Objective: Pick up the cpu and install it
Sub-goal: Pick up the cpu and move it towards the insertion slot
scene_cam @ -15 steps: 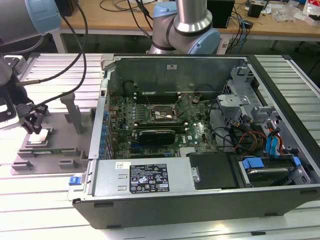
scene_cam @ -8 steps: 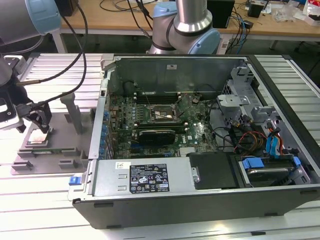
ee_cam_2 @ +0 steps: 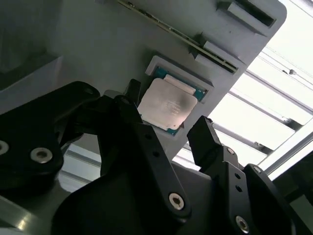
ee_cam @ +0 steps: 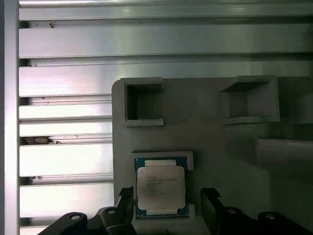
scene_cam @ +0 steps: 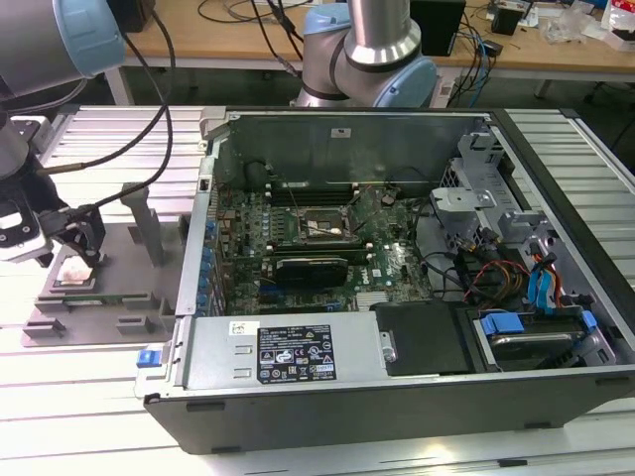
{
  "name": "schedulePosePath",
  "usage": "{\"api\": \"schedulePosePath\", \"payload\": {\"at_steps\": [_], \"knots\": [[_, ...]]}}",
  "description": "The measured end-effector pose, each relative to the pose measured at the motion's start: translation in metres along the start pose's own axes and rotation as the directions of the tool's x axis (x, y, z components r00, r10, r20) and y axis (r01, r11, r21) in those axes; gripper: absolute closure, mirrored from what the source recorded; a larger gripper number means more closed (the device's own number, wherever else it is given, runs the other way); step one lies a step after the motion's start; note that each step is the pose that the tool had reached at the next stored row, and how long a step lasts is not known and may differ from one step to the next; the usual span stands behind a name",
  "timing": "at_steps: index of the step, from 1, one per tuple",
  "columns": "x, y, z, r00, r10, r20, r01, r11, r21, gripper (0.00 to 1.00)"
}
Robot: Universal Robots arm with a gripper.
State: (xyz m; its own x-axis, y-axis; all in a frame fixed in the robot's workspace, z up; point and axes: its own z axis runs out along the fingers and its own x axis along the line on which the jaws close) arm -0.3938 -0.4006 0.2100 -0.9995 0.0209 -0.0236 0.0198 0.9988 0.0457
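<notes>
Here, tool spread astride cpu, print illegible

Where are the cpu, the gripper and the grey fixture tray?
cpu point(ee_cam: 160, 187): first wrist view, centre of its silvery top plate.
gripper point(ee_cam: 167, 192): first wrist view, midway between its open fingertips.
grey fixture tray point(ee_cam: 195, 117): first wrist view, bare surface between its pockets.

Hand spread, a finger on either side of the cpu, narrow gaps both sides. On the grey tray an upright post stands close, toward the exterior view's right; past it rises the case wall, top open.
</notes>
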Motion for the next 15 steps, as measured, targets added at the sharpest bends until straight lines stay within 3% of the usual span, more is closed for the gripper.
{"api": "schedulePosePath", "payload": {"at_steps": [2,8,15], "knots": [[0.0001,-0.0003,0.0068,0.9997,-0.024,-0.001,0.024,0.9997,-0.0006,0.34],[0.0024,-0.0007,0.0147,0.9996,-0.028,-0.0013,0.028,0.9996,-0.0007,0.34],[0.0012,0.0007,0.0178,0.9992,-0.039,-0.0018,0.039,0.9992,-0.0008,0.34]]}}
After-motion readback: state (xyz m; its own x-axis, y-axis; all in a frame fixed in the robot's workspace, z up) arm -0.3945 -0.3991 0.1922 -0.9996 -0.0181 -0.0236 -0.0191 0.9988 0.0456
